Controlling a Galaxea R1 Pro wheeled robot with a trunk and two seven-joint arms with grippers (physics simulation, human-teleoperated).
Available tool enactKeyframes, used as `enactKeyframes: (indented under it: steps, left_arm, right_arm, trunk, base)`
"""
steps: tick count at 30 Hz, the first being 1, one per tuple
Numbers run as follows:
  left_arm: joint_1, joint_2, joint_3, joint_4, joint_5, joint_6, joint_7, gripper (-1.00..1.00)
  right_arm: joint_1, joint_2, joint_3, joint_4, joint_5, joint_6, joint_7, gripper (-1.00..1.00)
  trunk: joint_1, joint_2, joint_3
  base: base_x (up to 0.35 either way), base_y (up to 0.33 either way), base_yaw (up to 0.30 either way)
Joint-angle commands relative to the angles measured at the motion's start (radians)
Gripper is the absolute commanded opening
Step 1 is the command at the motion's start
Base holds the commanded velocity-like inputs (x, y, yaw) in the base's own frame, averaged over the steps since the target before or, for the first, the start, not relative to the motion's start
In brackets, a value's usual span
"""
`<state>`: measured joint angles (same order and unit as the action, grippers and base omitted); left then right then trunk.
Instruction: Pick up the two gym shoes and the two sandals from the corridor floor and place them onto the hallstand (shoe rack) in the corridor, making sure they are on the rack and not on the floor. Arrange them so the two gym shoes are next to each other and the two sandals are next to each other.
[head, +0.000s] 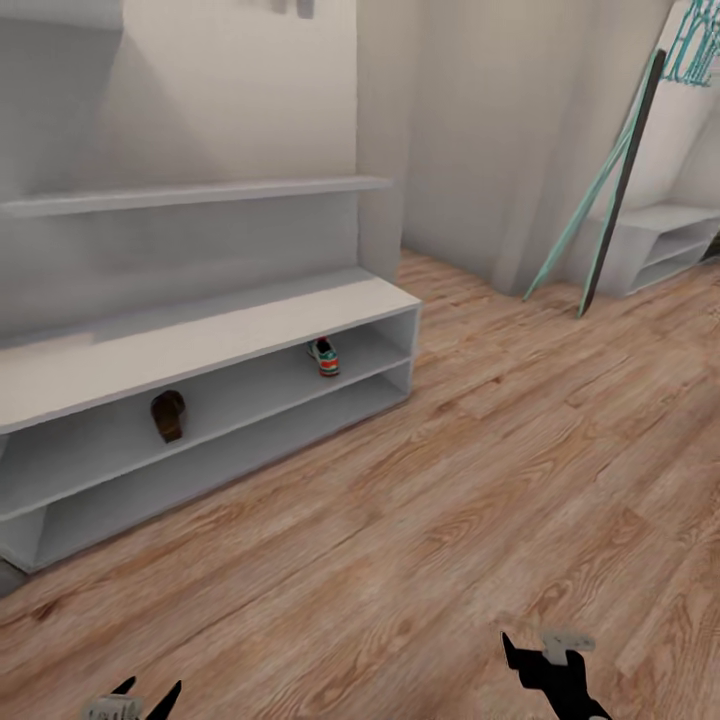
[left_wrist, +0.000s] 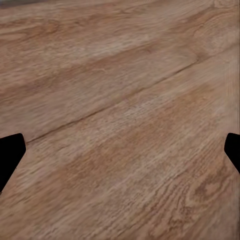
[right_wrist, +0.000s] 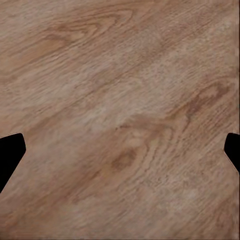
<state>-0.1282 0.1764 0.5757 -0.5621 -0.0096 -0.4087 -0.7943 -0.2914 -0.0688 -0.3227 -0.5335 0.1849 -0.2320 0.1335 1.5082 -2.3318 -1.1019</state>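
corridor floor (head: 480, 480): bare planks between robot and rack | hallstand (head: 200, 340): at left against wall; one sandal (head: 168, 415) and one gym shoe (head: 324, 357) well apart on upper shelf | small white shelf unit (head: 665, 245), teal poles (head: 590, 200) leaning, far right | left gripper (head: 140, 698) and right gripper (head: 545, 660): low over floor, jaws spread, empty

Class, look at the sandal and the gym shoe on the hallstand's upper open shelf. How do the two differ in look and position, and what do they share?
The sandal is dark brown; the gym shoe is pale with red and green touches. The sandal sits toward the left of the shelf; the gym shoe sits near its right end, well apart. The sandal looks slightly larger in the picture. Both rest on the same upper open shelf of the hallstand, off the floor, each without its partner beside it.
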Motion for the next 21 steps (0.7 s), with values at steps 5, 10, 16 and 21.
enactKeyframes:
  steps: [5,10,16,21]
  left_arm:
    - [-0.001,-0.004,0.004,0.001,-0.001,-0.004,0.084,1.0]
    - [-0.001,-0.008,0.004,0.004,-0.001,-0.008,0.174,1.0]
    - [-0.001,-0.01,0.003,0.009,0.0,-0.01,0.207,1.0]
    - [-0.001,-0.011,0.004,0.01,0.0,-0.01,0.212,1.0]
  right_arm:
    - [0.011,0.001,-0.009,0.001,0.01,-0.005,0.006,1.0]
    - [0.022,0.001,-0.017,0.001,0.008,-0.006,0.005,1.0]
    - [0.029,0.001,-0.039,0.001,0.008,-0.006,0.005,1.0]
    - [0.03,0.001,-0.043,0.001,0.008,-0.006,0.005,1.0]
  trunk:
    - [-0.019,0.035,0.017]
    - [-0.039,0.07,0.036]
    - [-0.062,0.112,0.06]
    - [-0.081,0.147,0.08]
  base:
    - [0.0,0.0,-0.299]
    - [0.0,0.0,-0.285]
    - [0.0,0.0,-0.277]
    - [0.0,0.0,-0.273]
